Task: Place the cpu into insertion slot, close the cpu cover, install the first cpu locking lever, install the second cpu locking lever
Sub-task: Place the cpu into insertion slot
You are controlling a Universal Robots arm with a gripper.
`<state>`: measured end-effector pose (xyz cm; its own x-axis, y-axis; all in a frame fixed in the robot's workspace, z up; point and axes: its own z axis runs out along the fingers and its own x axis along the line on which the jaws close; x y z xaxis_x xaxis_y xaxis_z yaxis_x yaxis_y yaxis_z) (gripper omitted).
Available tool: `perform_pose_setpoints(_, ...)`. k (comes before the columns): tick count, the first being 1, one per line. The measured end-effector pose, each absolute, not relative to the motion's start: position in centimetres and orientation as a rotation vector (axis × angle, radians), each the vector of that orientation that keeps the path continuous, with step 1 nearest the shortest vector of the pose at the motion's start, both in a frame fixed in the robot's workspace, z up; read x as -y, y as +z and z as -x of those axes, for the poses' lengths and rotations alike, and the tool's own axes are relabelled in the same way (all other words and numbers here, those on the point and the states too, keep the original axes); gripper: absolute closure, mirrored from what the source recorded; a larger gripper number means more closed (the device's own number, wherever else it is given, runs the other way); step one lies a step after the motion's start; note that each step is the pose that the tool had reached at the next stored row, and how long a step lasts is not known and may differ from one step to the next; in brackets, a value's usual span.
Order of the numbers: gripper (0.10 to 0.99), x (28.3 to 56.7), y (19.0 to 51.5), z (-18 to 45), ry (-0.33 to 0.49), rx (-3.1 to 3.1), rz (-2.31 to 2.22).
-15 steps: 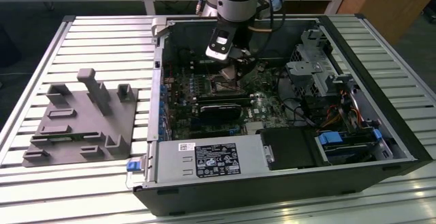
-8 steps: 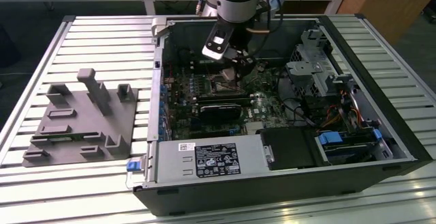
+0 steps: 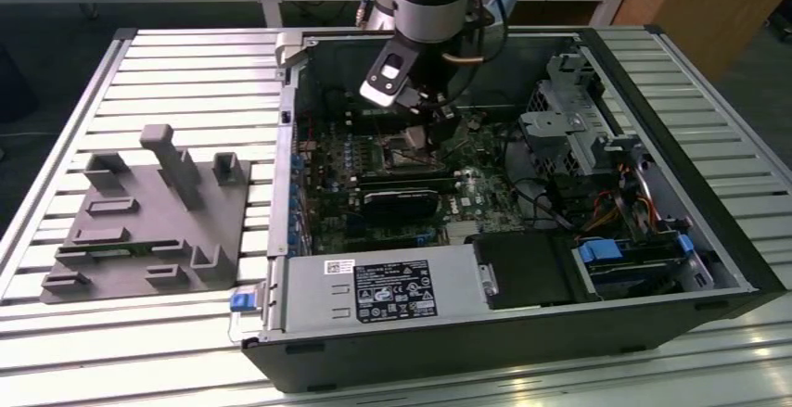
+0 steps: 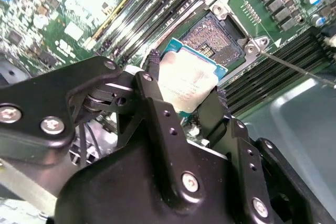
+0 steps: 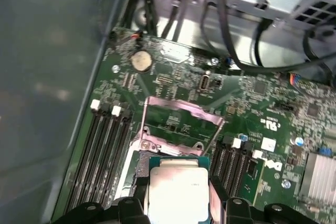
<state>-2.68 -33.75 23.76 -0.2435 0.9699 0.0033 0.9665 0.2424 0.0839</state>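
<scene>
Cpu (image 4: 195, 80) is pinched by its edges between the two fingers of the end effector (image 4: 185, 88), which is closed only to the chip's width. It is held near the insertion slot (image 4: 218, 38) and is not yet in it. Across the exterior view from left to right, a grey fixture (image 3: 148, 222) lies on the counter (image 3: 185, 73), then comes the open computer case (image 3: 693, 194). The cpu cover (image 5: 178, 124) stands raised, clear of the socket. As I judge it, seating the chip well means squaring its edges to the slot's rim, keeping it level and lowering it straight without force.

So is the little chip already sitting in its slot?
No, the gripper holds the chip by its edges, and the slot's dark middle shows bare beside it.
</scene>
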Motion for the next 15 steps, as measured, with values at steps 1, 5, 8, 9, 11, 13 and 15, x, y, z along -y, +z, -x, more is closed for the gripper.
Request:
perform_pose_setpoints(1,0.549,33.75,23.73,2.68,0.104,-2.421,-1.92)
perform_pose_setpoints(5,0.549,33.75,23.62,2.68,0.099,-2.352,-1.998)
perform_pose_setpoints(8,0.549,33.75,23.49,2.69,0.097,-2.298,-2.057)
perform_pose_setpoints(9,0.549,33.74,23.42,2.72,0.097,-2.287,-2.069)
perform_pose_setpoints(11,0.549,33.63,23.26,2.79,0.096,-2.274,-2.083)
perform_pose_setpoints(13,0.549,33.44,23.09,2.86,0.096,-2.269,-2.088)
perform_pose_setpoints(15,0.549,33.27,22.92,2.9,0.096,-2.266,-2.091)
